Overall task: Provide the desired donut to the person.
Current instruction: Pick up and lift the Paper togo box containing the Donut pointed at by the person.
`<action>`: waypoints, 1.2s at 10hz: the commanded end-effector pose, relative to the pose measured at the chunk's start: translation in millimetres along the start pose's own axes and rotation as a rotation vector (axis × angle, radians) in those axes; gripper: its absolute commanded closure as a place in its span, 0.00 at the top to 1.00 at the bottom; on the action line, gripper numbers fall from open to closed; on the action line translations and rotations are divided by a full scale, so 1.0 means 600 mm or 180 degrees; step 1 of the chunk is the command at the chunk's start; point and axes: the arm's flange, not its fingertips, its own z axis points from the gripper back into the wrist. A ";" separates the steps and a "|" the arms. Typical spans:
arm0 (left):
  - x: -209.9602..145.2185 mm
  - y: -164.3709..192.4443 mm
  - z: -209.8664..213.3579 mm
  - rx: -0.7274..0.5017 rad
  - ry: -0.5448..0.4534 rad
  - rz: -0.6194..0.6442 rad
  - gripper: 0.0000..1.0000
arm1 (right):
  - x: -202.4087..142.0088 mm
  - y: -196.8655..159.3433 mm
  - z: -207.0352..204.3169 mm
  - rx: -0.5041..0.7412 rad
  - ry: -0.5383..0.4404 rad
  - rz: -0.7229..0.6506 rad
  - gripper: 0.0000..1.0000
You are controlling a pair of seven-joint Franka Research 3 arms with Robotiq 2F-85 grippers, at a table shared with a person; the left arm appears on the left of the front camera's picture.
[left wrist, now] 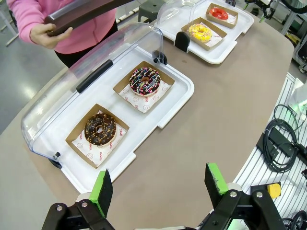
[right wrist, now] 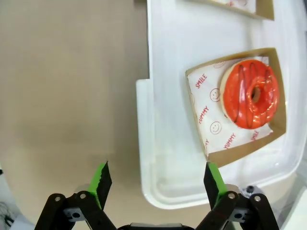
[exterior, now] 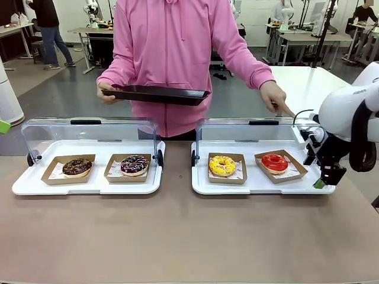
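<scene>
Brown table (exterior: 189, 236) carries two white display cases, lids up. Person (exterior: 172, 59) at the far side holds a black tray (exterior: 155, 94) and points w/ the other hand (exterior: 275, 97), prob. at the red donut (exterior: 275, 162) in the right case (exterior: 260, 188). Your right gripper (right wrist: 157, 172) hangs spread, empty, over that case's edge, near the donut. Left gripper (left wrist: 158, 179) is spread, empty too. Step looks like approach. Next, centre on the donut's carton, lower, pinch.

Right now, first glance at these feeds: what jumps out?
The person in pink at the far side stands out, holding a black tray and pointing a hand at the right display case. The red donut lies there nearest the finger, beside a yellow donut. The right gripper hovers open at that case's outer edge.
</scene>
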 end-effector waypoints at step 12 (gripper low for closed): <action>-0.001 0.001 0.000 -0.0004 -0.0024 -0.0007 1.00 | -0.008 -0.094 -0.080 0.0030 0.0041 0.0086 0.60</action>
